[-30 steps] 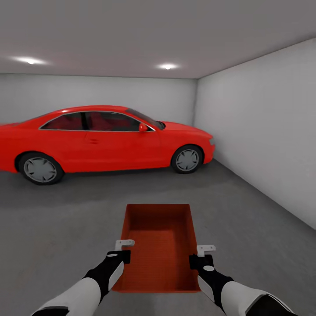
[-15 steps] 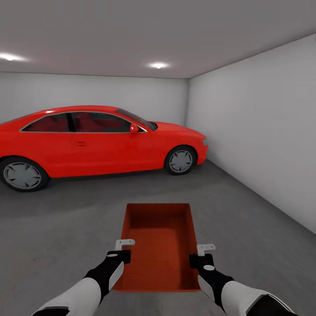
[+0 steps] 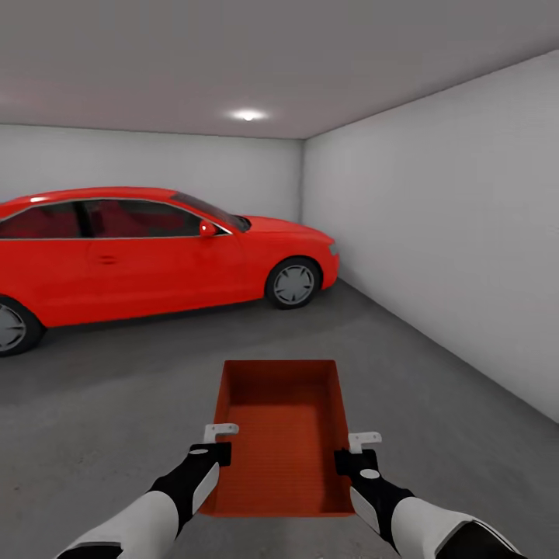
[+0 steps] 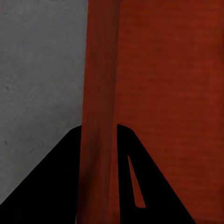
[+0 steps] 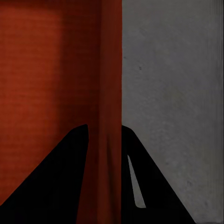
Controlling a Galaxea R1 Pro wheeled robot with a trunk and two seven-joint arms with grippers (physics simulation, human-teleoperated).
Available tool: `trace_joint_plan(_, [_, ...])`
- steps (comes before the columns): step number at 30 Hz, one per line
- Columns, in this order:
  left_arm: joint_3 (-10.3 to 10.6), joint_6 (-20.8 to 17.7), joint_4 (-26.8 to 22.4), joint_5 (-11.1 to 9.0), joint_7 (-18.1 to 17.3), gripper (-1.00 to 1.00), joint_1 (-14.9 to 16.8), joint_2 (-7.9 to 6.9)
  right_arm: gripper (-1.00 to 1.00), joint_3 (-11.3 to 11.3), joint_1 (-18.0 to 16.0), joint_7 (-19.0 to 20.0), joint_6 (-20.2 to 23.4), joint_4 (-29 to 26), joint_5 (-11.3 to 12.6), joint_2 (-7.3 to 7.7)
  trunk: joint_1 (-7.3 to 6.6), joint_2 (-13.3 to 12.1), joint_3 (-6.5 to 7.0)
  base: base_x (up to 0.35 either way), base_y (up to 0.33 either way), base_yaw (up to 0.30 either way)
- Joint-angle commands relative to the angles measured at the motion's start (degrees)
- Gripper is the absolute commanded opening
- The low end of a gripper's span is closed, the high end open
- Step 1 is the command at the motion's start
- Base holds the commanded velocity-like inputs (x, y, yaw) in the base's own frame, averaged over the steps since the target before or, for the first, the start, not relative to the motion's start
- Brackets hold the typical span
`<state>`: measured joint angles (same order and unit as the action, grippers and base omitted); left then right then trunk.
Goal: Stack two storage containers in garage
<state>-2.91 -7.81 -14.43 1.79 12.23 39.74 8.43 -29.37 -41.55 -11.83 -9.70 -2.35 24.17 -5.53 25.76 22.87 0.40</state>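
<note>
Head view puts your one storage container [image 3: 281, 439] low in the centre of the frame, carried between both arms above the dark grey floor [image 3: 435, 388] of the garage [image 3: 435, 202]. You have the left gripper [image 3: 219, 441] on its left long wall and the right gripper [image 3: 359, 451] on its right long wall — both near the end of the bin closest to you, with the open top facing up and the far end reaching toward the middle of the picture.

Left wrist view shows the two dark fingers [image 4: 51, 186] straddling the thin orange-red wall, one on the outside over the concrete, one on the inside over the bin's bottom; they are closed down onto that wall. Right wrist view shows the same — fingers [image 5: 56, 182] on either side of the opposite wall, pinching it.

Count what you have: one container, two grippers on it, one red car [image 3: 147, 248] at the left of the frame, parked well beyond the bin, one ceiling light [image 3: 247, 115] at upper centre, and pale grey walls behind and along the right.
</note>
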Motion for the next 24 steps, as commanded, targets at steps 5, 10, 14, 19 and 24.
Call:
trace_joint_plan(5, [-0.05,1.13,-0.33,1.64,0.45,-1.00,-0.01,-0.52,-1.00,0.41,-0.03,-0.30,-0.32,0.86,1.32,-0.01,0.02,0.05,-0.02,0.000,0.000,-0.285])
trace_joint_plan(10, [-0.01,1.13,-0.33,1.64,0.50,-1.00,-0.01,-0.50,-1.00,0.43,-0.03,-0.30,-0.32,0.86,1.32,-0.01,0.02,0.05,-0.02,0.000,0.000,-0.285])
trace_joint_plan(14, [0.01,1.10,-0.33,1.64,0.51,-1.00,-0.01,-0.44,-1.00,0.45,-0.03,-0.30,-0.32,0.86,1.32,-0.01,0.02,0.05,-0.02,0.000,0.000,-0.285])
trace_joint_plan(19, [0.01,1.08,-0.33,1.64,0.51,-1.00,-0.01,-0.43,-1.00,0.40,-0.03,-0.30,-0.32,0.86,1.32,-0.01,0.02,0.05,-0.02,0.000,0.000,-0.285])
trace_joint_plan(24, [0.01,1.05,-0.42,1.68,0.50,-1.00,-0.01,-0.43,-1.00,0.41,-0.03,-0.30,-0.32,0.86,1.31,-0.01,0.02,0.05,-0.02,0.000,0.000,-0.285])
